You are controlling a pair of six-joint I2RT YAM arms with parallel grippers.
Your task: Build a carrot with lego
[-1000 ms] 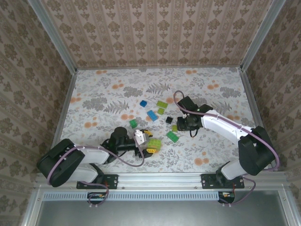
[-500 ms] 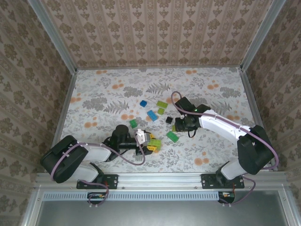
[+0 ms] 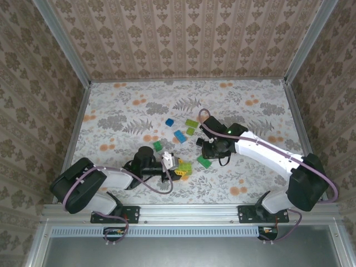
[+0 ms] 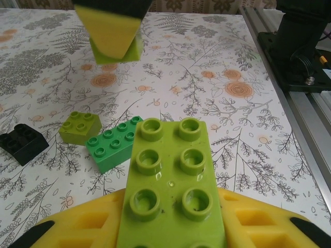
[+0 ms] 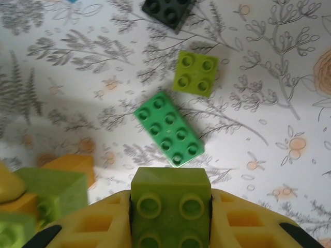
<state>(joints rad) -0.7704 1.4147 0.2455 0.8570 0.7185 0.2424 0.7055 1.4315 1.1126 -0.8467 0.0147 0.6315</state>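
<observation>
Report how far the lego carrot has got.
Done: no assembled carrot shows yet. In hand: the left gripper is shut on a long light green brick, and the right gripper is shut on a small light green brick. Left: the joining itself, with the dark green brick, black brick and blue bricks lying loose on the table.

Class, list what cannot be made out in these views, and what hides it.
Left wrist: long light green brick, near end cut by the bottom edge.
Right wrist: olive-green brick, length cut by the bottom edge; black brick, clipped at the top.
Top external: longer blue brick, studs too small.
</observation>
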